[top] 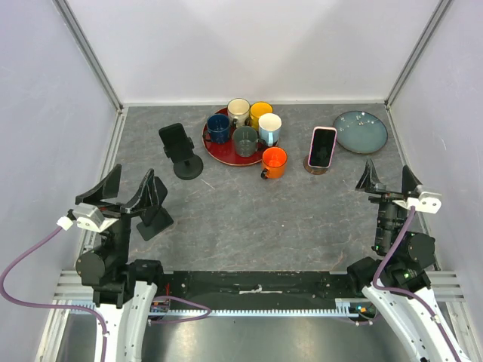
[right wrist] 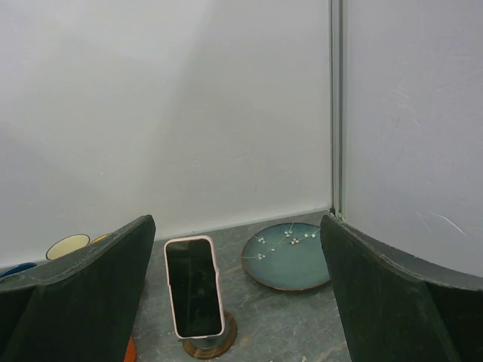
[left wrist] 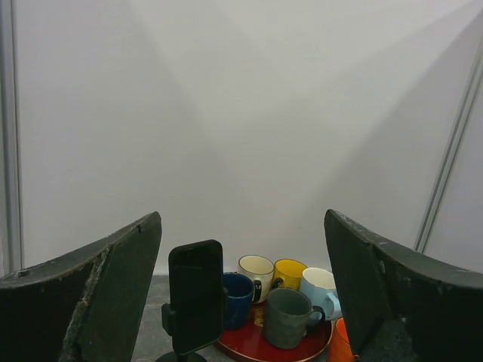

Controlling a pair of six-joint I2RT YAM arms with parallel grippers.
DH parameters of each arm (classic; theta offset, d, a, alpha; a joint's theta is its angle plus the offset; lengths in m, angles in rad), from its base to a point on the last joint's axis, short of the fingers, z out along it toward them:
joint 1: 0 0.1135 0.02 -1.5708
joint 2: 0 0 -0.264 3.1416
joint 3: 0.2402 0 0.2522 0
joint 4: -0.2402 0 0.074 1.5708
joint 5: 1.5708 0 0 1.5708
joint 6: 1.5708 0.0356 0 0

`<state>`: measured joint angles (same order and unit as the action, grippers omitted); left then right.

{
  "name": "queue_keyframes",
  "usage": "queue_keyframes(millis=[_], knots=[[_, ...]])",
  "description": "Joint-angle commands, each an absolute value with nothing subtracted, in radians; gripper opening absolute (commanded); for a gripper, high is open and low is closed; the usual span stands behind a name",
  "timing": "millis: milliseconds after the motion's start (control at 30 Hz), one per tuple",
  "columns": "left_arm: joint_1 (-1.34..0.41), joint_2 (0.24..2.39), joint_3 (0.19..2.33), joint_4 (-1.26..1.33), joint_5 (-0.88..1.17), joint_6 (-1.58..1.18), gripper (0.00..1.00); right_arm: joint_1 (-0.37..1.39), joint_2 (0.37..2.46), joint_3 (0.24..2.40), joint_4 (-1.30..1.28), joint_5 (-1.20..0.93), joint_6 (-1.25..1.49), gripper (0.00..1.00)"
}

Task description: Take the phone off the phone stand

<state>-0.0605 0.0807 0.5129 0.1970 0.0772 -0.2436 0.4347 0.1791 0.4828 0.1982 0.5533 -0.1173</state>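
No lettering, brand mark, number or sign can be read in any of the three views. The blank dark screen of the black phone on its black stand (top: 176,140), at ten o'clock on the grey table, shows nothing legible. Neither does the pink-cased phone (top: 323,146) at two o'clock, nor the round red tray (top: 225,154) at twelve.

A: Where is the left arm (top: 106,253)?
B: At 8 o'clock in the top view, folded over its base. Its jaws are raised off the desk and aim between 1 and 2 o'clock, with the fingers (left wrist: 113,302) spread wide.
A: And the right arm (top: 396,241)?
B: At 4 o'clock, also folded. Its jaws aim between 10 and 11 o'clock, with the fingers (right wrist: 83,294) spread just as wide.
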Motion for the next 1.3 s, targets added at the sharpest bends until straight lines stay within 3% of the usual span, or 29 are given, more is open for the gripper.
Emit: queue_keyframes(millis=[0,467,800,1267], knots=[[-0.055,0.089,0.509,0.227,0.066,-0.250,0.95,0.437,0.169,0.511,0.201,0.540,-0.110,0.98],[-0.055,0.081,0.518,0.189,0.060,-0.265,0.95,0.437,0.258,0.609,0.103,0.397,-0.041,0.98],[-0.077,0.046,0.534,0.054,0.069,-0.272,0.95,0.437,0.559,0.847,-0.123,0.218,0.049,0.98],[-0.161,-0.040,0.560,-0.067,0.003,-0.204,0.95,0.436,1.142,1.112,-0.305,0.606,0.337,0.98]])
